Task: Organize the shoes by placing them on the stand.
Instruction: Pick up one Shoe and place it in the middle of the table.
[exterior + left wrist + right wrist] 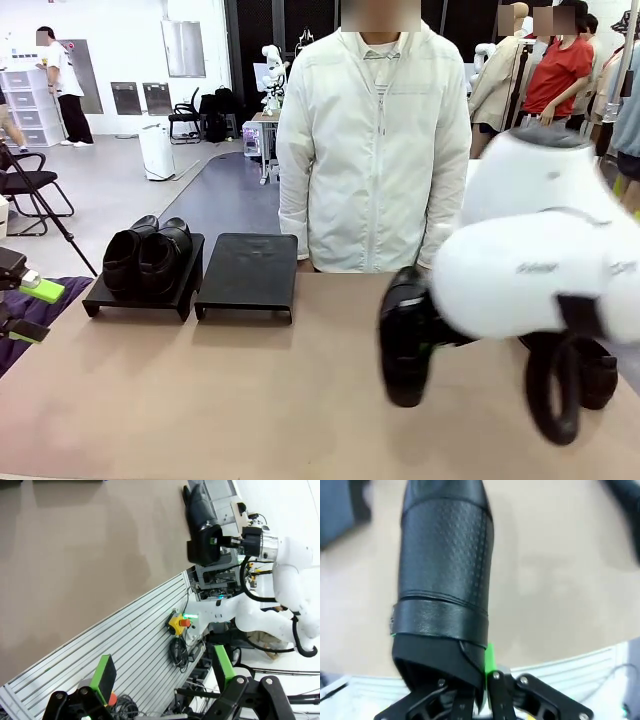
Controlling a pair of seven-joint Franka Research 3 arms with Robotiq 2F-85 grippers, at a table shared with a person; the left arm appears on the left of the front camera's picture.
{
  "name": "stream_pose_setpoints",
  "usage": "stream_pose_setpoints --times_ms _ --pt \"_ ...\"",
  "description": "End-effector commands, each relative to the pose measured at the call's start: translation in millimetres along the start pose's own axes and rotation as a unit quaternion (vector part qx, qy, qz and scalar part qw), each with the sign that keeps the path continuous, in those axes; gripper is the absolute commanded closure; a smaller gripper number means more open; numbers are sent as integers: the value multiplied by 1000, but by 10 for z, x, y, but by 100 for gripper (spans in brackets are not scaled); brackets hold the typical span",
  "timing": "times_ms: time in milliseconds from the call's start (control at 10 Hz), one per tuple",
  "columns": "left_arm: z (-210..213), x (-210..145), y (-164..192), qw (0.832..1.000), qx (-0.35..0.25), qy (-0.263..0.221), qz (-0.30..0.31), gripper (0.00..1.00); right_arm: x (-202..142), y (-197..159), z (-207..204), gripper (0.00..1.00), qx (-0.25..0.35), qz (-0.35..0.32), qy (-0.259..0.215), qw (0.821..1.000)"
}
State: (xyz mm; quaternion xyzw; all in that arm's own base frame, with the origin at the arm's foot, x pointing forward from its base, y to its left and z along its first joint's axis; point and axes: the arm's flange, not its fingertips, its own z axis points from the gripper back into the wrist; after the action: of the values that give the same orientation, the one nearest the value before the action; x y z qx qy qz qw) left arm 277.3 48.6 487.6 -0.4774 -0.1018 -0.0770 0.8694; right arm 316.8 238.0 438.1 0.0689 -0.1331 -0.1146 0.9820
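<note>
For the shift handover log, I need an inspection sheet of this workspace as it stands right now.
Surface: tan table, no spills seen.
Job's things: two shoes on the left tray; right tray holds none; lifted shoe in the air; fourth shoe on the table behind the right arm.
Clutter: purple cloth beside the table's left edge.
Grippers: left gripper open, holding nothing; right gripper shut on the lifted shoe.
Cables: black loop on the right arm.
Surroundings: person in a white jacket at the far side.
</note>
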Motion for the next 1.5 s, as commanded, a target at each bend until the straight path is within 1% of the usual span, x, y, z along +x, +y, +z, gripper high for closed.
stream_pose_setpoints --times_ms 0,100,200,300,400,500,600,700,900,1000,1100,1200,1300,1400 --pt "36 -20 23 1000 1 3 -10 0 206 582 -445 100 1 34 -5 999" --pt "36 -20 23 1000 1 3 -10 0 204 773 -606 100 30 68 17 997" --pt "36 -20 23 1000 1 3 -10 0 202 899 -726 100 42 57 33 997" --pt "36 -20 23 1000 1 3 -10 0 175 977 -833 100 46 58 37 997" --pt "36 -20 23 1000 1 3 -10 0 147 1012 -939 100 50 42 52 996" --pt "36 -20 23 1000 1 3 -10 0 115 1027 -1022 100 47 42 42 997" --pt "36 -20 23 1000 1 3 -10 0 102 1031 -1091 100 47 54 41 997" --pt "36 -20 23 1000 1 3 -10 0 104 1037 -1151 100 46 65 51 996" --pt "36 -20 23 1000 1 3 -10 0 114 1017 -1192 100 50 69 54 995" --pt "36 -20 23 1000 1 3 -10 0 113 1009 -1191 77 53 73 56 994" --pt "36 -20 23 1000 1 3 -10 0 103 1004 -1183 37 59 83 57 993" --pt "36 -20 23 1000 1 3 -10 0 95 981 -1126 0 64 85 53 993" --pt "36 -20 23 1000 1 3 -10 0 99 938 -999 0 70 86 43 993" --pt "36 -20 23 1000 1 3 -10 0 106 840 -785 0 77 88 36 992"
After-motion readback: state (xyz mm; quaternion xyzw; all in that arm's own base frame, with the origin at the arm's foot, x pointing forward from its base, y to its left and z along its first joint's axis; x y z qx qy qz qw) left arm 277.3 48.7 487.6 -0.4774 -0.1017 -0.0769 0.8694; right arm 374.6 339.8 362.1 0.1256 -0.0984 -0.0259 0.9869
